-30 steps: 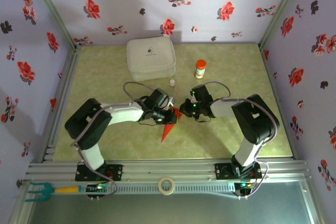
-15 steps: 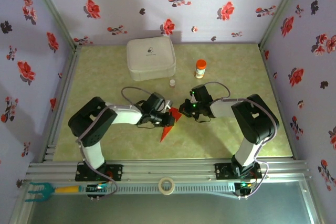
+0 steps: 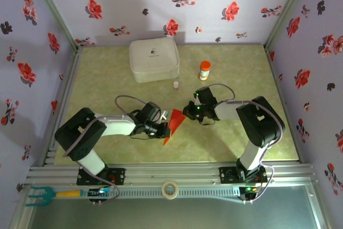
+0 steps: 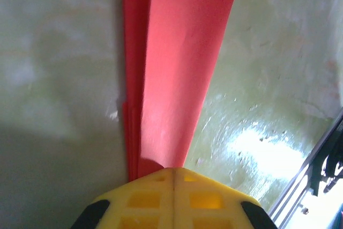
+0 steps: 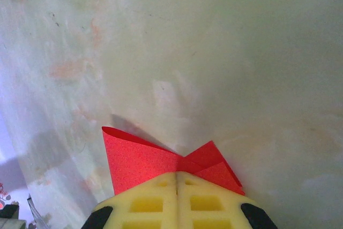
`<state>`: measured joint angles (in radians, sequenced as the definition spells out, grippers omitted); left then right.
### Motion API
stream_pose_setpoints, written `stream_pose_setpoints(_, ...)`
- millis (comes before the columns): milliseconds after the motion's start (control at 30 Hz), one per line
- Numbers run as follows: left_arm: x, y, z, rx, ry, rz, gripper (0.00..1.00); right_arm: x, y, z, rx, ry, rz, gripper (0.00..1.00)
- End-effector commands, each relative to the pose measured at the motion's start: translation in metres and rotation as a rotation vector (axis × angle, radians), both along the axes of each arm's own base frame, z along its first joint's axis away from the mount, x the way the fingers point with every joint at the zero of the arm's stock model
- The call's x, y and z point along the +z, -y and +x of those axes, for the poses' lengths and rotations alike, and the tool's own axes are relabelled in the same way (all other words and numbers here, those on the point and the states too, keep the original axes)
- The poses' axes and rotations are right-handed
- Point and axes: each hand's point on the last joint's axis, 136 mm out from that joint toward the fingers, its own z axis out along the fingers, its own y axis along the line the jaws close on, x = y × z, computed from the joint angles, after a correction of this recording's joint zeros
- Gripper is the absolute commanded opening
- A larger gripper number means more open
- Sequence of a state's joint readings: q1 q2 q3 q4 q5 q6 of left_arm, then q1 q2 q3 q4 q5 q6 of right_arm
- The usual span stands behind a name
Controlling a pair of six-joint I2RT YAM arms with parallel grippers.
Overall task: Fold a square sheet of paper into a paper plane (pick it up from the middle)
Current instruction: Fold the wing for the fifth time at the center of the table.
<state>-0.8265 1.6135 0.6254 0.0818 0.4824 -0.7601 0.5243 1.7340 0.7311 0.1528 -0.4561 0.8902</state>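
Since a second ago, the left arm has swung back toward 7 o'clock, and the left gripper [image 3: 162, 129] has slid down along the paper plane [image 3: 173, 124] toward its pointed end; the right arm has stayed put. The plane lies on the green table [image 3: 107, 84] near the middle, between the two grippers, with its narrow tip at 7 o'clock and its wide tail at 1 o'clock. In the left wrist view the yellow pads are pressed together on the plane [image 4: 182, 68], with a long red fold running away from them. The right gripper [image 3: 188, 112] sits at the tail end, and its pads are also pressed together, pinching a creased red corner [image 5: 139, 162]. Well apart at 12 o'clock stand the white case [image 3: 154, 60] and – at its 3 o'clock side – the orange-capped bottle [image 3: 204, 70].
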Motion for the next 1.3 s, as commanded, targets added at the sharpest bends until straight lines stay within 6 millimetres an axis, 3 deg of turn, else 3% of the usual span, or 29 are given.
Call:
stream_pose_setpoints(0, -0.009, -0.018, -0.026, -0.023, -0.058, 0.056, 0.01, -0.037, 0.027, -0.019, -0.04, -0.097, -0.137, 0.0)
stream_pose_setpoints(133, 0.004, -0.025, -0.021, 0.011, 0.007, 0.059, 0.02, -0.036, 0.026, -0.017, -0.043, -0.094, -0.132, 0.0)
stream_pose_setpoints(333, 0.045, 0.003, -0.009, -0.016, 0.053, -0.075, 0.03, -0.035, 0.028, -0.021, -0.036, -0.102, -0.141, 0.0)
stream_pose_setpoints(533, 0.035, 0.025, 0.002, -0.06, 0.019, -0.069, 0.04, -0.035, 0.027, -0.019, -0.032, -0.102, -0.137, 0.0)
stream_pose_setpoints(733, -0.002, 0.008, -0.009, -0.056, -0.056, 0.043, 0.02, -0.031, 0.029, -0.02, -0.025, -0.095, -0.145, 0.0)
stream_pose_setpoints(933, -0.018, -0.02, -0.034, -0.016, -0.109, 0.078, 0.02, -0.032, 0.027, -0.019, -0.017, -0.094, -0.139, 0.0)
stream_pose_setpoints(1100, -0.013, -0.035, -0.051, 0.01, -0.121, 0.077, 0.02, -0.031, 0.026, -0.017, -0.015, -0.088, -0.132, 0.0)
stream_pose_setpoints(1267, 0.011, -0.038, -0.047, 0.037, -0.056, 0.049, 0.01, -0.021, 0.018, -0.012, 0.002, -0.058, -0.085, 0.0)
